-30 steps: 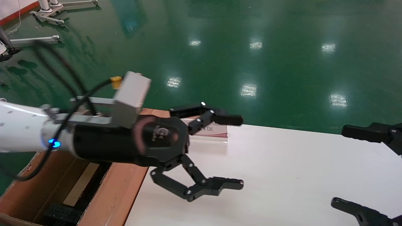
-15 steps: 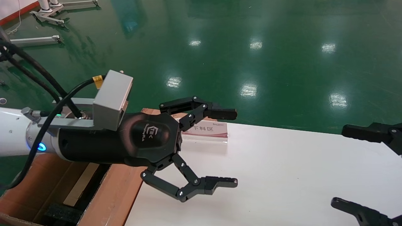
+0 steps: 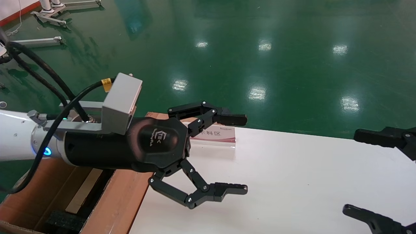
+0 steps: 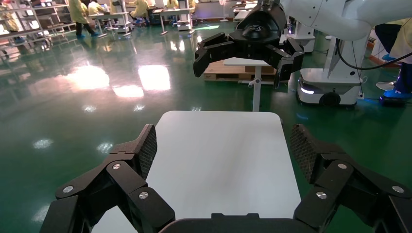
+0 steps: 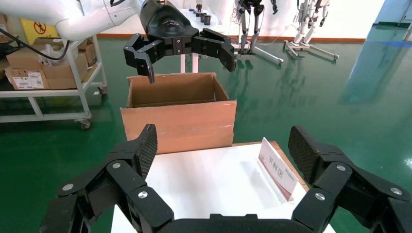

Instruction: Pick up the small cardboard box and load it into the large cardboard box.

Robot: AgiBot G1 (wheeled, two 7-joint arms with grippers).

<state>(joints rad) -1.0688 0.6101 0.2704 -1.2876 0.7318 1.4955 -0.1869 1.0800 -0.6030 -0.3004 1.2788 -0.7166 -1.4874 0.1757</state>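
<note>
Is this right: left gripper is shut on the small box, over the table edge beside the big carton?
No. The left gripper is open and empty, as the head view shows; no small box is visible. It does hang over the table edge beside the big carton.

Readable text, referenced to the white table [image 3: 292, 182]:

- Small sign card [image 3: 216, 136] standing at the table's far edge: Chinese characters "下料区"; also readable in the right wrist view [image 5: 278, 169].
- Left gripper [image 3: 242, 154] housing, over the table's edge beside the large cardboard box [image 3: 117, 201]: a logo mark with small lettering, not legible.
- Yellow placard [image 5: 40, 29] beyond the table in the right wrist view: red prohibition symbol, no text readable.
</note>
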